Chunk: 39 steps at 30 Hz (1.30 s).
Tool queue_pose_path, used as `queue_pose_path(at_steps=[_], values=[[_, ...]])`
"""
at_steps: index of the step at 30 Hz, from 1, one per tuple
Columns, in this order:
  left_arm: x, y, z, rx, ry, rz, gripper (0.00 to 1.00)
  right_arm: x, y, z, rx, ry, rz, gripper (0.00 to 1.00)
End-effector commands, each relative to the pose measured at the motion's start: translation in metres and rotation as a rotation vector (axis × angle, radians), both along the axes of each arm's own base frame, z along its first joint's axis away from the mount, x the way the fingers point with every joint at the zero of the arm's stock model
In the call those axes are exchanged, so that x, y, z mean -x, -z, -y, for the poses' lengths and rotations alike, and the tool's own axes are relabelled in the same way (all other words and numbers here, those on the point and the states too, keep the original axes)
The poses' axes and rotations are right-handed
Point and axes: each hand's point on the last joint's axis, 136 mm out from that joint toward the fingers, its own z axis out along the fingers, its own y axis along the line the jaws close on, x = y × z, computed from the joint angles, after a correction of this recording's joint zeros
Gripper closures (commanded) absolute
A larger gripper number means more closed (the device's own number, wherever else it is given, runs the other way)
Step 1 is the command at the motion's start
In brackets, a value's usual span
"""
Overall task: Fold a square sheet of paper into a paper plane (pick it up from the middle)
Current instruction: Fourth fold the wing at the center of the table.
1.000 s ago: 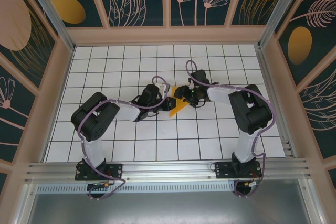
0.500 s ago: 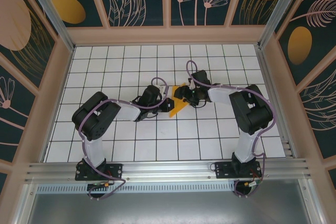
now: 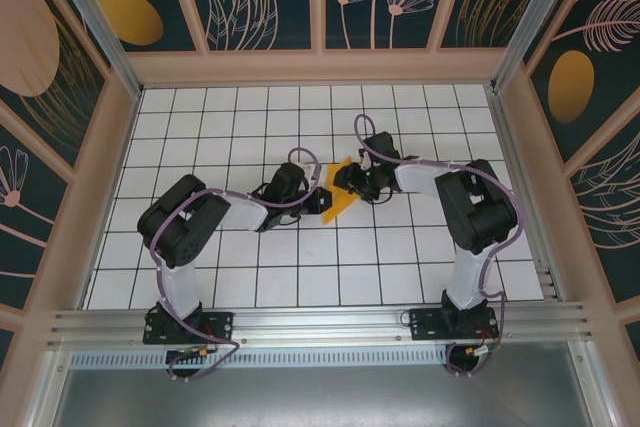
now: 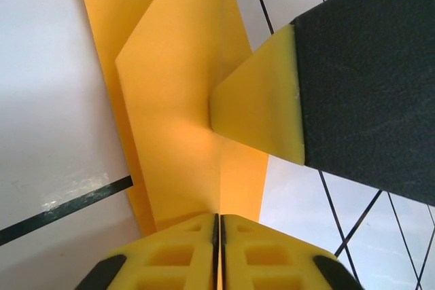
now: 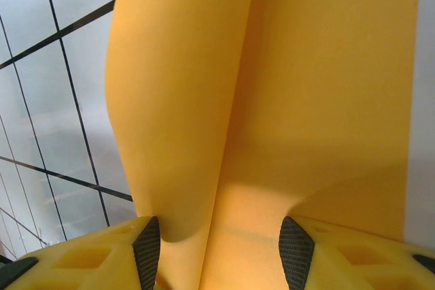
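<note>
Square sheet of paper (image 3: pixel 341 204), a folded wedge, lies just right of the left gripper (image 3: pixel 318 197), whose fingers (image 4: pixel 180 239) are closed on its edge. Right gripper (image 3: pixel 349 179) fingers (image 5: pixel 81 252) gape, straddling a fold. If you pull sideways, expect tearing or unfolding.

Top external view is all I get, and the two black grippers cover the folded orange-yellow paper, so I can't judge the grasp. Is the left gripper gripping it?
Observer: Yes. On the left wrist camera the left gripper is closed on the near edge of the folded orange-yellow paper.
Operator: And the right one?
Observer: The right gripper has its fingers apart, with the paper running between them.
Operator: Is the paper one flat layer?
Observer: No. The left wrist camera shows overlapping layers meeting at a crease.
</note>
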Motion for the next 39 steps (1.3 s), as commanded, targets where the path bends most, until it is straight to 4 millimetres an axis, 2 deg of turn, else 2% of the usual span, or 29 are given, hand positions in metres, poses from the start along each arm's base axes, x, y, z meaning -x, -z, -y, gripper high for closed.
queue_pose_path(at_steps=[1,4,7,12,17,24,28,34,39], values=[[0.002,-0.023,0.003,0.039,0.011,0.036,0.81,0.024,0.08,0.05,0.275,0.051,-0.136,0.45],[0.001,-0.037,0.0,0.063,-0.008,0.059,0.79,0.026,0.086,0.052,0.289,0.046,-0.15,0.45],[0.003,-0.047,-0.001,0.109,-0.019,0.06,0.81,0.028,0.092,0.053,0.31,0.04,-0.16,0.45],[0.0,-0.05,-0.007,0.108,-0.063,0.069,0.84,0.03,0.1,0.054,0.344,0.036,-0.173,0.45],[-0.002,-0.035,-0.015,0.057,-0.103,0.037,0.85,0.032,0.102,0.055,0.352,0.037,-0.177,0.45],[-0.005,-0.026,-0.022,0.015,-0.133,0.033,0.71,0.031,0.1,0.054,0.344,0.039,-0.175,0.45],[-0.004,-0.018,-0.013,0.026,-0.1,0.007,0.66,0.031,0.099,0.053,0.337,0.036,-0.174,0.45],[-0.006,-0.007,0.0,0.039,-0.057,-0.02,0.66,0.031,0.097,0.05,0.325,0.029,-0.171,0.45],[-0.003,-0.016,0.01,0.094,-0.008,-0.007,0.73,0.03,0.096,0.049,0.317,0.026,-0.166,0.45]])
